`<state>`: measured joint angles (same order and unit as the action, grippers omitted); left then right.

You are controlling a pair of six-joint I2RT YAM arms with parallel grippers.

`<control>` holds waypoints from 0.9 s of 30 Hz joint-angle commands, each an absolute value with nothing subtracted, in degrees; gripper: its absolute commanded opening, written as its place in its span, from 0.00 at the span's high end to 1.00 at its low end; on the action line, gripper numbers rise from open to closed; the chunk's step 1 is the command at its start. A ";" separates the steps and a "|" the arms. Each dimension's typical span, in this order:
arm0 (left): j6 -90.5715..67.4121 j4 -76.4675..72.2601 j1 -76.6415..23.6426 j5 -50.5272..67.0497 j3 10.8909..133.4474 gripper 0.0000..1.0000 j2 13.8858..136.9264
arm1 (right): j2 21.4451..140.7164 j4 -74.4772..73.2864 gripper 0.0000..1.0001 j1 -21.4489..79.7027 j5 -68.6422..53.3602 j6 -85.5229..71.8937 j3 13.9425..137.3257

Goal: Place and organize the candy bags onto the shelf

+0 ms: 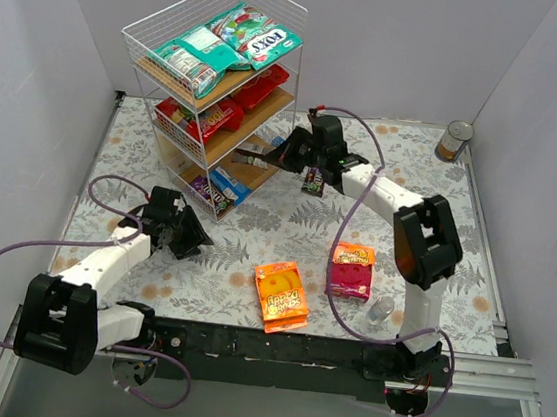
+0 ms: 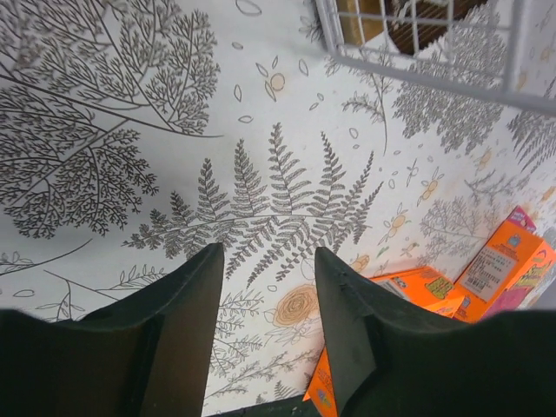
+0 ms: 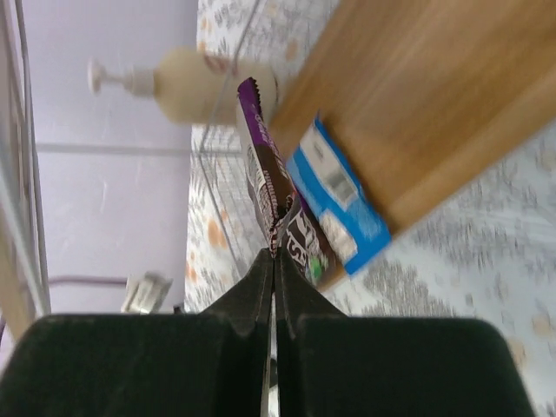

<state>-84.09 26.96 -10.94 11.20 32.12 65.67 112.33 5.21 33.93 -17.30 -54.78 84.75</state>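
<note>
The shelf (image 1: 215, 30) stands at the back left, with teal-green bags (image 1: 216, 50) on its top tier, red bags (image 1: 224, 112) on the middle one, and purple and blue packs (image 1: 218, 190) at the front of the bottom board. My right gripper (image 3: 275, 254) is shut on the edge of a small brown-and-purple pack (image 3: 259, 165), at the open side of the bottom tier (image 1: 267, 157). A blue pack (image 3: 334, 195) lies on the board edge beside it. On the cloth lie an orange bag (image 1: 281, 294) and a pink-orange bag (image 1: 351, 270). My left gripper (image 1: 190, 234) hovers open and empty over the cloth (image 2: 265, 252).
A silver tin can (image 1: 455, 140) stands at the back right corner. A small clear cup (image 1: 381, 311) sits near the right arm's base. A dark small pack (image 1: 314, 180) shows under the right wrist. A cream pump bottle (image 3: 204, 82) appears beyond the shelf wire.
</note>
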 commanded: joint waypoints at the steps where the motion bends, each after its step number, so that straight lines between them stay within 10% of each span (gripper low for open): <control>1: -82.79 30.58 -10.72 5.54 35.24 0.52 62.76 | 120.31 7.03 0.99 33.22 -18.63 -58.27 96.23; 27: -82.00 32.52 -10.81 2.02 37.18 0.38 55.99 | 134.12 9.84 0.99 34.19 -17.75 -66.09 93.95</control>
<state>-82.67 32.58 -10.94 3.07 35.73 56.88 132.60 8.03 33.06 -17.28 -63.96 93.30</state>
